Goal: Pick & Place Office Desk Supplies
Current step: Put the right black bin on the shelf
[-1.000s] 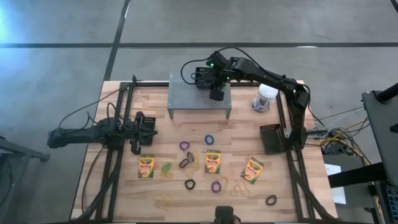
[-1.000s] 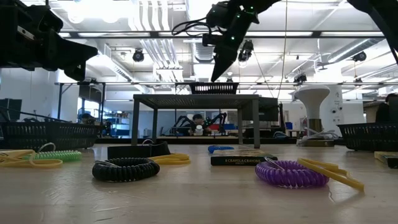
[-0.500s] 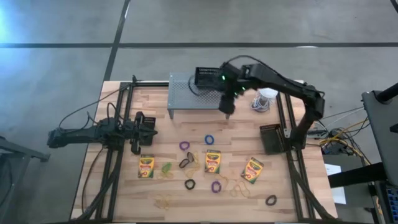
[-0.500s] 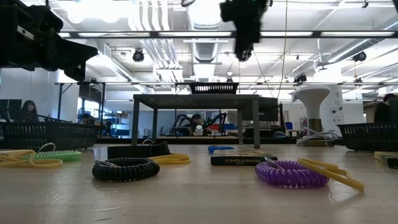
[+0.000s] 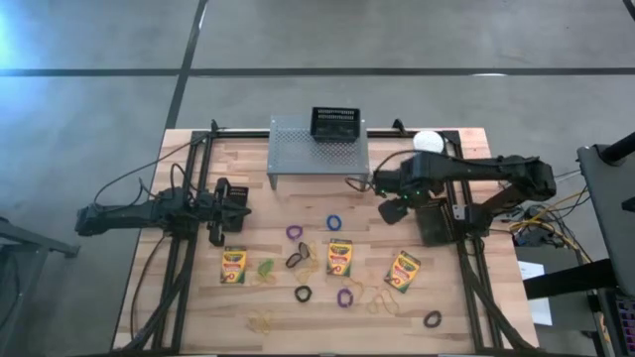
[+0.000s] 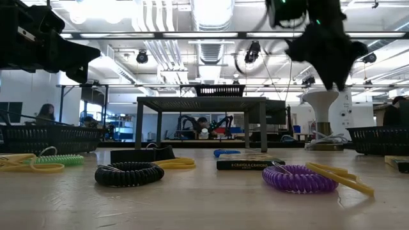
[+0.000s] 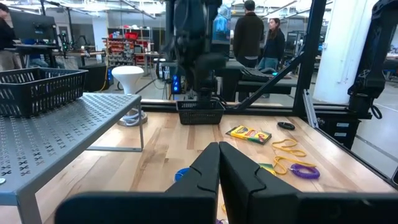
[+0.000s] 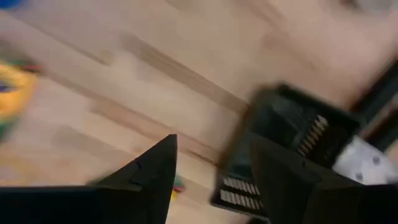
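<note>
Fingers of the right gripper [image 5: 389, 211] parted and empty, hovering over bare wooden bench [image 5: 387, 169] just beside the small black mesh basket [image 5: 431, 220], right of the grey perforated metal rack [image 5: 317, 154]. Fingers of the left gripper [image 5: 217, 237] pressed shut, parked at the bench's left side. Three yellow-and-green crayon boxes [image 5: 340, 257] in a row toward the front, purple coiled loop band [image 5: 345, 297] and thin tan rubber bands [image 5: 383, 300] scattered among them.

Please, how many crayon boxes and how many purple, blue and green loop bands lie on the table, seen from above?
Crayon boxes: 3
Purple loop bands: 2
Blue loop bands: 1
Green loop bands: 1
Total: 7
</note>
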You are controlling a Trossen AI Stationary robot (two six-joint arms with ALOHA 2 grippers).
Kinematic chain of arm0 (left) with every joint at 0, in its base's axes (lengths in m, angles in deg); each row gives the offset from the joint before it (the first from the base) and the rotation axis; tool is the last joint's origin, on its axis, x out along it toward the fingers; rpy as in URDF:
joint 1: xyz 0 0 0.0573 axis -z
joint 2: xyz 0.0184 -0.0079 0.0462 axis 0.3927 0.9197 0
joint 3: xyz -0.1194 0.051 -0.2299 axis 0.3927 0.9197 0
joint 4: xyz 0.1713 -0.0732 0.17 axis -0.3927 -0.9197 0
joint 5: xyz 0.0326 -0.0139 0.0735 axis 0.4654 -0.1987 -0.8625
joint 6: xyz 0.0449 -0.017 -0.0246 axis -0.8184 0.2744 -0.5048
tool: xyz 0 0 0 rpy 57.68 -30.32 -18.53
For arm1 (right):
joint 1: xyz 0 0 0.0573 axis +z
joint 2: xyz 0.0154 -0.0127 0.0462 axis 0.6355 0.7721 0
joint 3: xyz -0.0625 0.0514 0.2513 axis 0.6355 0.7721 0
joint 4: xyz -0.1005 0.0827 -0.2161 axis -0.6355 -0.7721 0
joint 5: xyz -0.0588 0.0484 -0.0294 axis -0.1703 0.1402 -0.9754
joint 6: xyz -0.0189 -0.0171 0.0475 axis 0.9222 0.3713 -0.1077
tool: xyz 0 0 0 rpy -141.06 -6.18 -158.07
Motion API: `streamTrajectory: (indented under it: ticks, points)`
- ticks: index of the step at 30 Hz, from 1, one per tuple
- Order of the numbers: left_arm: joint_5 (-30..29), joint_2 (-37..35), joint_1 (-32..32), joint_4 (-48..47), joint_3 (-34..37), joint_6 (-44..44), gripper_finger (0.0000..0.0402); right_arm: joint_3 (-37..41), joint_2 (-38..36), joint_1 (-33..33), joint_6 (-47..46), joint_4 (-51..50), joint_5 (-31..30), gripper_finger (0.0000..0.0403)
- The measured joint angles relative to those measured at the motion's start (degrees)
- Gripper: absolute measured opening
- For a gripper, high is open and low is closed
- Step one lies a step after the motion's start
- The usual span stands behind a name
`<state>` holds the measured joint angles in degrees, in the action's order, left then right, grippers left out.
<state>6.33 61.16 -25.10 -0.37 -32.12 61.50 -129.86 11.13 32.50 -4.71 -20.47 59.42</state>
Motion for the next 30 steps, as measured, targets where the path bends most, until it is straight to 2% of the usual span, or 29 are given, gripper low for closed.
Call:
streamTrajectory:
  ticks: [5, 11, 22, 30]
  points:
    - [0.0, 0.0, 0.0, 0.0, 0.0, 0.0, 0.0016, 9.4, -0.8, -0.8, -1.4, 4.8, -0.1, 0.0188]
    - [0.0, 0.0, 0.0, 0.0, 0.0, 0.0, 0.0016, 16.0, -0.8, -1.0, -3.6, 5.8, 0.1, 0.0171]
    - [0.0, 0.0, 0.0, 0.0, 0.0, 0.0, 0.0016, 21.8, -0.7, -0.9, -3.5, 13.5, 3.5, 0.0131]
    - [0.0, 0.0, 0.0, 0.0, 0.0, 0.0, 0.0016, 21.8, -0.7, -0.2, 0.0, 14.9, 3.4, 0.0057]
